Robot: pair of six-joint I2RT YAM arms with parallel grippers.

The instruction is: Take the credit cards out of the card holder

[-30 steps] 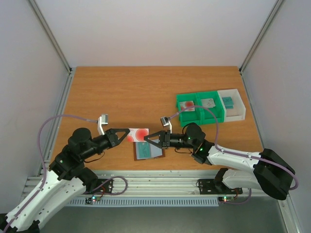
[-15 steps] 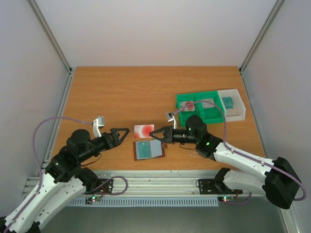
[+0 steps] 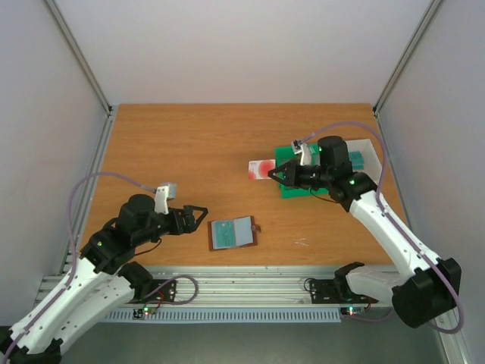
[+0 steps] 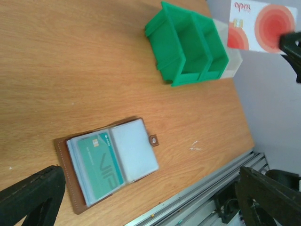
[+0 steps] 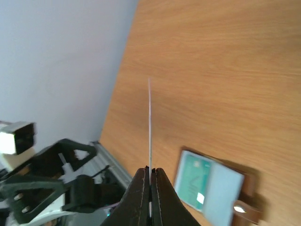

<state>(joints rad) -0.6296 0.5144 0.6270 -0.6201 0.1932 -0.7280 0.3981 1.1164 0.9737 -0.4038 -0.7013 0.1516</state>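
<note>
Wallet first: the card holder (image 3: 233, 233) lies open and flat on the counter (image 3: 189, 144), near the front edge and between my two arms. From the top camera its long axis runs left to right, with the little closing tab (image 3: 255, 227) pointing right. A teal card (image 4: 96, 162) sits in its left pocket; the right pocket looks pale and I can't tell whether it holds anything.

The pink card (image 3: 261, 168) with the red blot is up in the air, off the counter, just left of the green bins (image 3: 303, 187). Its long axis also runs left to right. My right tool (image 3: 277, 174) has it pinched at the right short end, fingers closed down narrow on it. From the right wrist camera I see the card only edge-on, a thin line rising from between the fingers (image 5: 141, 181).

My left tool (image 3: 201, 220) is spread wide and grips nothing. It hovers just left of the card holder and points at it, not touching.
</note>
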